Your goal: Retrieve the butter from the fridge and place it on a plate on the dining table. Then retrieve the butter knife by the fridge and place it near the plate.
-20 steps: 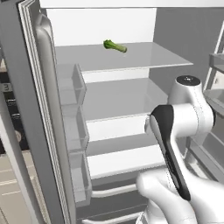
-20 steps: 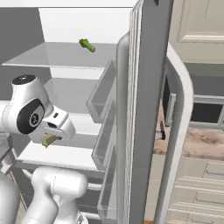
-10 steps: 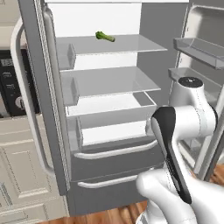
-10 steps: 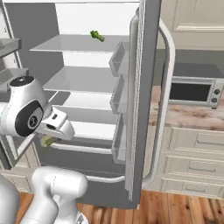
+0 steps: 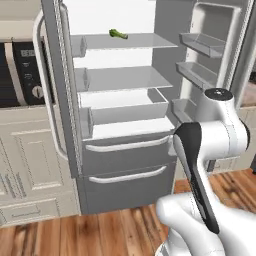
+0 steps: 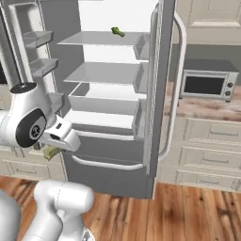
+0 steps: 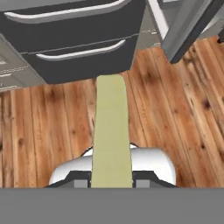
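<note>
Butter: pale yellowish stick, seen lengthwise in the hand view, running from the bottom of that view up toward the fridge drawers. It sits between the two fingers of the gripper, which is clenched on its near end. The far end hangs free above the wooden floor, touching nothing. In the right base view a small yellowish-green end pokes out just below the white wrist, at the gripper, in front of the fridge's lower drawers.

Fridge: dark grey, both doors swung wide. Left door carries a long curved pale handle and shallow inner bins; right door shows white door shelves. Interior white, with glass shelves stacked above a shallow white tray. Two grey drawers below, each with a pale curved handle, both closed.

Green leafy vegetable: lies alone on the top shelf, well apart from the butter; same item on the top shelf in the right base view.

Surroundings: cream cabinets stand to the right of the fridge, with a marbled counter carrying a toaster oven. A built-in oven panel with a dial sits left of the fridge above more cream cabinet doors.
</note>
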Motion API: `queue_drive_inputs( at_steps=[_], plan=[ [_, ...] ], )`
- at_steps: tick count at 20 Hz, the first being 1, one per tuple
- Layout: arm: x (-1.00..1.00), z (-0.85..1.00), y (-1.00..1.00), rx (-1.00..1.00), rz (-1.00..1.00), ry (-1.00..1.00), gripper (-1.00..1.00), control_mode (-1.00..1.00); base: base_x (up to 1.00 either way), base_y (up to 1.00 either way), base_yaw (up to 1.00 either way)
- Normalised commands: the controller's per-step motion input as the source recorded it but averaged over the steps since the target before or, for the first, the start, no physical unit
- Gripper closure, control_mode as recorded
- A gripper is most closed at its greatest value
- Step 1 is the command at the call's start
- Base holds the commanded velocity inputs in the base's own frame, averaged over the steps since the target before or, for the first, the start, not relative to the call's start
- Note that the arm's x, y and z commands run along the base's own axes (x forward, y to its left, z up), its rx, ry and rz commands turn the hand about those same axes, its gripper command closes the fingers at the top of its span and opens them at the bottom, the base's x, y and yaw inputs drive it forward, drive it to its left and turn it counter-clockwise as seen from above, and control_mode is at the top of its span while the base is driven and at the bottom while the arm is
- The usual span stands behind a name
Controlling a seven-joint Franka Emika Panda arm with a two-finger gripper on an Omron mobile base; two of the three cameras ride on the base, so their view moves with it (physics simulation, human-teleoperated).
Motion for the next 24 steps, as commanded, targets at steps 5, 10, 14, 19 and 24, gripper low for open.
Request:
queue_drive_inputs(
  at_steps=[5, 10, 14, 19, 24],
  plan=[
    [0.00, 0.00, 0.00, 0.00, 0.00, 0.00, 1.00, 1.00, -0.30, 0.21, 0.52],
    [0.00, 0.00, 0.00, 0.00, 0.00, 0.00, 1.00, 1.00, -0.46, 0.08, 0.58],
    [0.00, 0.00, 0.00, 0.00, 0.00, 0.00, 1.00, 1.00, -0.41, 0.28, 0.81],
    [0.00, 0.00, 0.00, 0.00, 0.00, 0.00, 1.00, 1.00, -0.08, 0.40, 0.96],
    [0.00, 0.00, 0.00, 0.00, 0.00, 0.00, 1.00, 1.00, -0.04, 0.08, 1.00]
  ],
)
